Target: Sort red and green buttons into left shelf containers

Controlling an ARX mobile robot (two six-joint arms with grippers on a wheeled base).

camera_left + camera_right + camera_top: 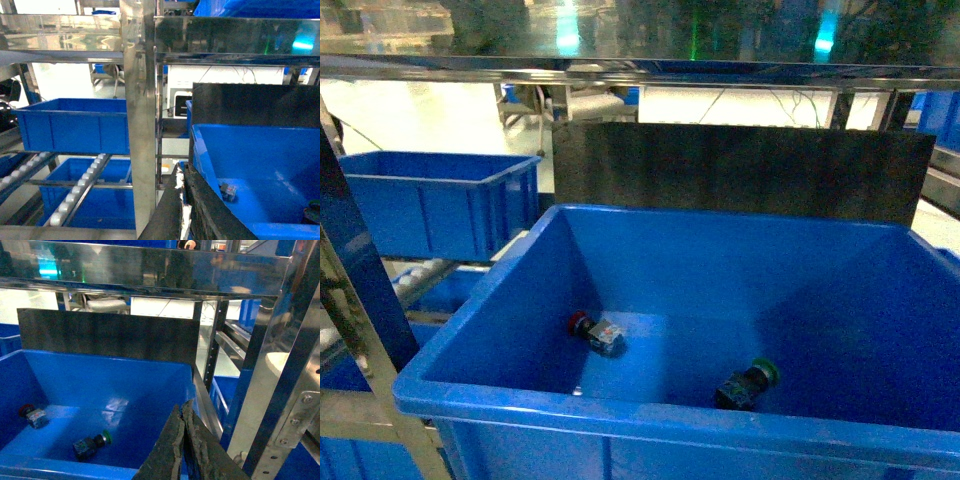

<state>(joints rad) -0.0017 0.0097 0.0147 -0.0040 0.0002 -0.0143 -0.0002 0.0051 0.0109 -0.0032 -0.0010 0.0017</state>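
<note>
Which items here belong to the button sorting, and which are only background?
Job items:
red button
green button
left shelf bin
lower left bin

Background:
big front bin holding both buttons
dark board behind it
roller rails
steel shelf post

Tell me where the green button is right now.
The green button lies on the floor of the big blue bin, front right in the head view, apart from the red button.

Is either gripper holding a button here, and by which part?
Nothing is held. Both buttons, red and green, lie in the blue bin; both grippers are shut, empty.
</note>
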